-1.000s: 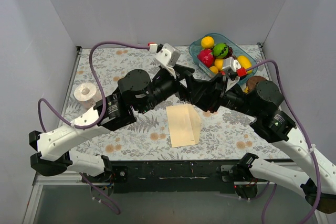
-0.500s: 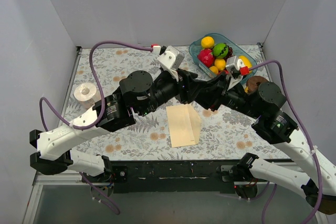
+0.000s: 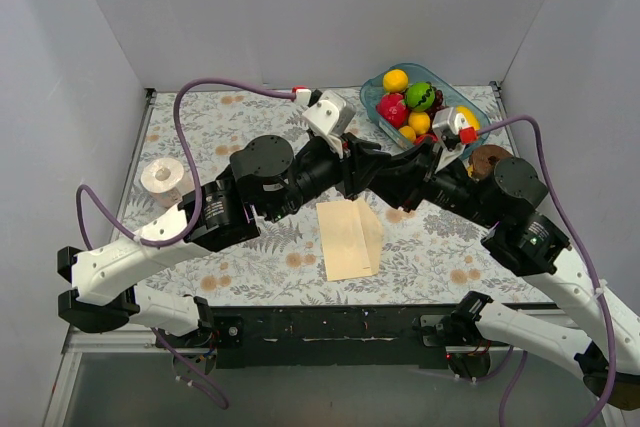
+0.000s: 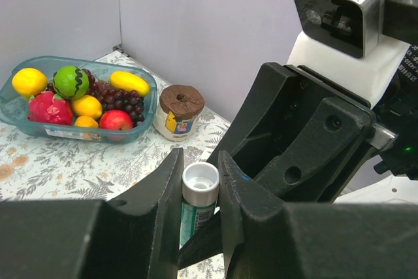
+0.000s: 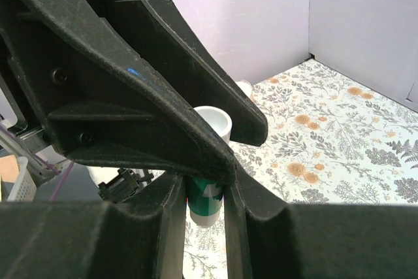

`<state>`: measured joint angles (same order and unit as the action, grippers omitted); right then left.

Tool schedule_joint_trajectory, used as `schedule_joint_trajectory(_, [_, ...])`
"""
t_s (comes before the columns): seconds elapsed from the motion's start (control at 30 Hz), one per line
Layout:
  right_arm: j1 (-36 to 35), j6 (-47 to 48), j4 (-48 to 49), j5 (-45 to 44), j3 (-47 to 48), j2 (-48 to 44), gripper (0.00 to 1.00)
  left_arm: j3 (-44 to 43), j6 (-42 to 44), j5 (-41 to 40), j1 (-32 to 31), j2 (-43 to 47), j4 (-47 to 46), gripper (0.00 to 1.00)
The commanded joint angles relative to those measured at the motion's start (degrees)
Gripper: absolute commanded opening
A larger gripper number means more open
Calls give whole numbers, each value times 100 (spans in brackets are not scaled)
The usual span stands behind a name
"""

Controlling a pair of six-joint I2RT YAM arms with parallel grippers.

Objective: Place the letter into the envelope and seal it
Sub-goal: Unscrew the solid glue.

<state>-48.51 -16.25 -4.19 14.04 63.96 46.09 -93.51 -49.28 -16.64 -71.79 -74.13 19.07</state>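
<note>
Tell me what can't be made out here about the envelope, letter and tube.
Top view: envelope flap, perhaps under the arms.
Top view: letter, not separable from the envelope; too small.
Wrist views: tube label, covered by the jaws; envelope out of frame.
Top view: tube, hidden by the arms.

We list three plain matte walls of pale grey-lilac, the back wall (image 3: 320, 7), the left wall (image 3: 60, 97) and the right wall (image 3: 590, 57), meeting in square corners around one table (image 3: 250, 282). Its top bears a white covering (image 3: 220, 112) printed with grey ferns and orange blossoms, and a black rail (image 3: 330, 327) runs along its near edge. We note soft, even light with only faint shadows.
</note>
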Motion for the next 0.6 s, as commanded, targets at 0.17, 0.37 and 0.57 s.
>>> schedule_joint_trajectory(0.17, [-18, 307, 953, 1389, 2, -179, 1, 553, 23, 1653, -28, 565, -482, 0])
schedule_joint_trajectory(0.37, [-18, 79, 1745, 2787, -95, -232, 1, 545, 76, 3262, -28, 610, -703, 0])
schedule_joint_trajectory(0.57, [-18, -474, 2396, 4044, 1, 14, 1, -105, 164, 4836, -19, 13, -81, 0])
